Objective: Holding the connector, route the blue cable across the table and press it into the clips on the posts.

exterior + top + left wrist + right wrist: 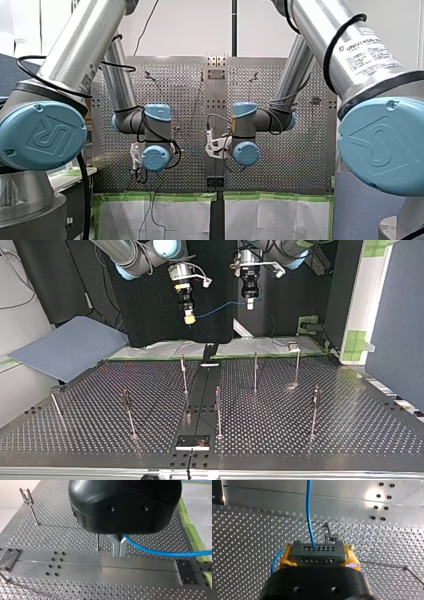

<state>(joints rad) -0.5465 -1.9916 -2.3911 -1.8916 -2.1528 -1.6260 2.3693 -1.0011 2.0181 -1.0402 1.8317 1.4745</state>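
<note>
Right pincer [189, 316] grasps the grey connector [317, 551]. Left pincer [119, 547] is clenched on the blue cable [160, 552], which runs from the connector to it, both held clear above the counter [325, 425].

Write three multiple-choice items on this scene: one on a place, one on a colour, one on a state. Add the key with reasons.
1. Where does the blue cable run?
A. pressed into clips
B. through the air from my right gripper to my left gripper
C. coiled in a box

2. What colour are my right gripper's pads?
A. yellow
B. red
C. green

3. What state is my right gripper in?
A. open and empty
B. shut on a screwdriver
C. shut on the connector

Key: B, the top view shows the cable strung between both grippers, above the posts. A, yellow shows on either side of the connector in the right wrist view. C, the pads clamp the grey connector's sides.
</note>
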